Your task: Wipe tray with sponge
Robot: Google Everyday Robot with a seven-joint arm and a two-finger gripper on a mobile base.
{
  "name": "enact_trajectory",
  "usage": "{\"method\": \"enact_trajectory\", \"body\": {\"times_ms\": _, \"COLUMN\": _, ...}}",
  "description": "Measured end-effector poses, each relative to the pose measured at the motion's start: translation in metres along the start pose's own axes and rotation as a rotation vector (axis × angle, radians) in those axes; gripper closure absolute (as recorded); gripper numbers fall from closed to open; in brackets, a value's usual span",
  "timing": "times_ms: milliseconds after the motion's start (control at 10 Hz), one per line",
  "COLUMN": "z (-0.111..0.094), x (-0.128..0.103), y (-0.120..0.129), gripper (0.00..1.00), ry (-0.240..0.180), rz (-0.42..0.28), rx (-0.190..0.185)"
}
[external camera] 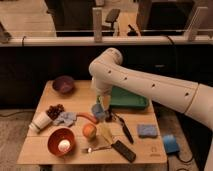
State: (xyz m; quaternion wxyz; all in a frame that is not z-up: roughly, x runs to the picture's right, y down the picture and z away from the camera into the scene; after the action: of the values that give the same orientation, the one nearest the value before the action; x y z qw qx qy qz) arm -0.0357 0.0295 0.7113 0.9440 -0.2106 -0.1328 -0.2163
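The green tray (pixel 126 99) sits at the back right of the wooden table (pixel 45 152). A blue sponge (pixel 147 131) lies flat on the table in front of the tray, near the right edge. My white arm comes in from the right, and its gripper (pixel 102 106) hangs just off the tray's left end, right above a small blue-grey object (pixel 97 111). The gripper is well left of the sponge and does not touch it.
A purple bowl (pixel 63 84) is at the back left. Grapes (pixel 55 110), a white cup (pixel 40 121) and a grey cloth (pixel 65 118) are on the left. A red bowl (pixel 61 141), orange (pixel 89 131), knife (pixel 123 127) and black remote (pixel 123 151) fill the front. A second blue block (pixel 170 144) lies off the table's right side.
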Motion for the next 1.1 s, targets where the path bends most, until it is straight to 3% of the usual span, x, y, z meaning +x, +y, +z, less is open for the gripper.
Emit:
{"method": "enact_trajectory", "body": {"times_ms": 500, "z": -0.004, "x": 0.019, "y": 0.022, "gripper": 0.20, "ry": 0.000, "rz": 0.060, "rx": -0.029}}
{"method": "enact_trajectory", "body": {"times_ms": 1100, "z": -0.006, "x": 0.061, "y": 0.035, "gripper": 0.20, "ry": 0.016, "rz": 0.137, "rx": -0.062}}
